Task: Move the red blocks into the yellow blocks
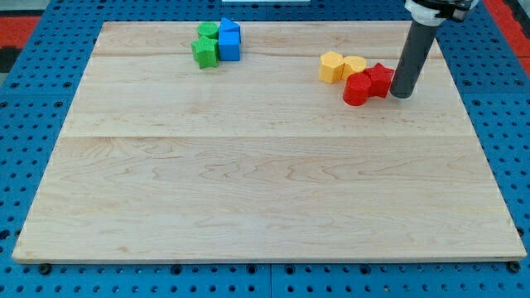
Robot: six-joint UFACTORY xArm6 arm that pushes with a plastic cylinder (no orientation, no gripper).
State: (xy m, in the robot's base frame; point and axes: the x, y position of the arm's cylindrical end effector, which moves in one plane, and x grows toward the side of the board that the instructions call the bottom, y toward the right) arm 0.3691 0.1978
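Two red blocks sit at the view's upper right: a red cylinder (357, 89) and a red star-shaped block (379, 79) touching it on its right. Two yellow blocks lie just above and left of them: a yellow hexagonal block (331, 66) and a second yellow block (354, 65), side by side. The red cylinder touches the lower edge of the second yellow block. My tip (401, 93) stands right against the right side of the red star block.
Two green blocks (204, 45) and two blue blocks (229, 41) are clustered at the view's top left of centre. The wooden board (265, 182) lies on a blue pegboard (25, 124); its right edge is close to my tip.
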